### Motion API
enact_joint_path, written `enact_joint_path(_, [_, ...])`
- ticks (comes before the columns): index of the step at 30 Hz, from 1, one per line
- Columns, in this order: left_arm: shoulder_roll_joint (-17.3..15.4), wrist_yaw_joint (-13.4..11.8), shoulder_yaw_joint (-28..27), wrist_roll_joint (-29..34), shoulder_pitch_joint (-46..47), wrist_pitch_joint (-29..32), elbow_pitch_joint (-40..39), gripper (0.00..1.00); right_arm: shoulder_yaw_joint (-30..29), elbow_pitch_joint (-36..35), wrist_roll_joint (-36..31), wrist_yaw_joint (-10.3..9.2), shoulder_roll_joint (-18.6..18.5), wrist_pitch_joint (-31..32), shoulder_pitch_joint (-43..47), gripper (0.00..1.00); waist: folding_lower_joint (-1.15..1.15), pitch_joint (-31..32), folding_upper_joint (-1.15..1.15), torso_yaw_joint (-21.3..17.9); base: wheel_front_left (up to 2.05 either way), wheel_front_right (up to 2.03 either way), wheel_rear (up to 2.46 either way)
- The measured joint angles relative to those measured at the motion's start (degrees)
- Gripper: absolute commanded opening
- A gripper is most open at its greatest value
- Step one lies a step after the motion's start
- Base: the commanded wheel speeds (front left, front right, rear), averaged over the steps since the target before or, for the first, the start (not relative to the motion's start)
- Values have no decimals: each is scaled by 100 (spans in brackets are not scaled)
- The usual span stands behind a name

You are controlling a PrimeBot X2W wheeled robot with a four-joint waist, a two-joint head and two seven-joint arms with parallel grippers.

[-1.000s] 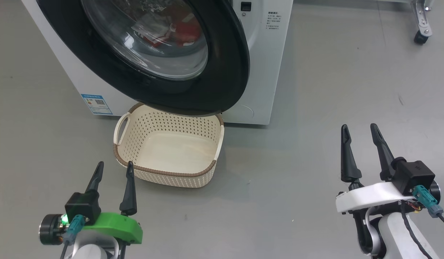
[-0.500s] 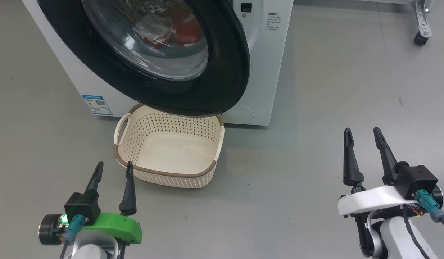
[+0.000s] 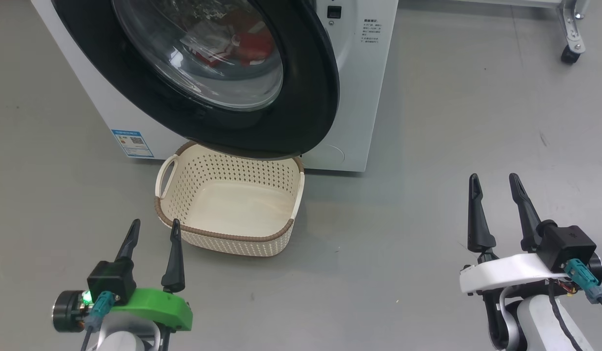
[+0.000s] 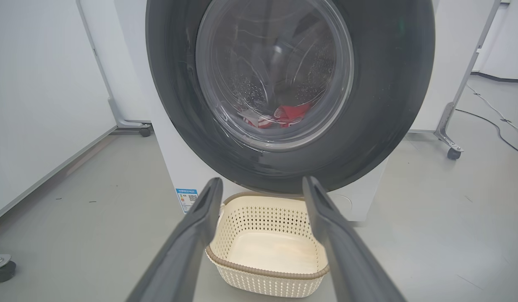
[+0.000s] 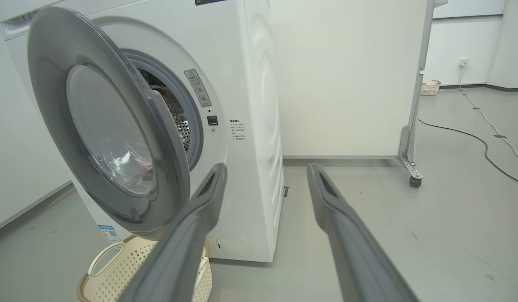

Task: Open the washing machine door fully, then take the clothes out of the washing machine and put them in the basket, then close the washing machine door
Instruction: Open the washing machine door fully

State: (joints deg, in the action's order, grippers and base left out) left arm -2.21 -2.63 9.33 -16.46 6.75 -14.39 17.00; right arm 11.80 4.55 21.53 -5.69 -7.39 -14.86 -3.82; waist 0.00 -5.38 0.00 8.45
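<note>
Right gripper (image 3: 492,178) and left gripper (image 3: 155,223): both released, empty. The washing machine door (image 3: 311,97) stands ajar; door opening is in hand. Next, its free edge likely needs pulling wide.

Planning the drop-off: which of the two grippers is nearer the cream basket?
The left gripper, on the green mount: it sits just beside the brown rim of the cream perforated plastic basket. The right gripper, on the white mount, stands far aside.
</note>
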Motion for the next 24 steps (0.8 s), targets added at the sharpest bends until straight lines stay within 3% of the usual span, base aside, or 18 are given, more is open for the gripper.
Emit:
enact_joint_path(13, [1, 43, 2, 18, 0, 0, -1, 100, -13, -18, -7, 67, 10, 0, 59, 100, 0, -22, 0, 38, 0, 0, 0])
enact_joint_path(24, [3, 100, 91, 34, 7, 0, -26, 100, 65, -15, -144, 314, -277, 87, -455, 100, 0, -246, 0, 128, 0, 0, 0])
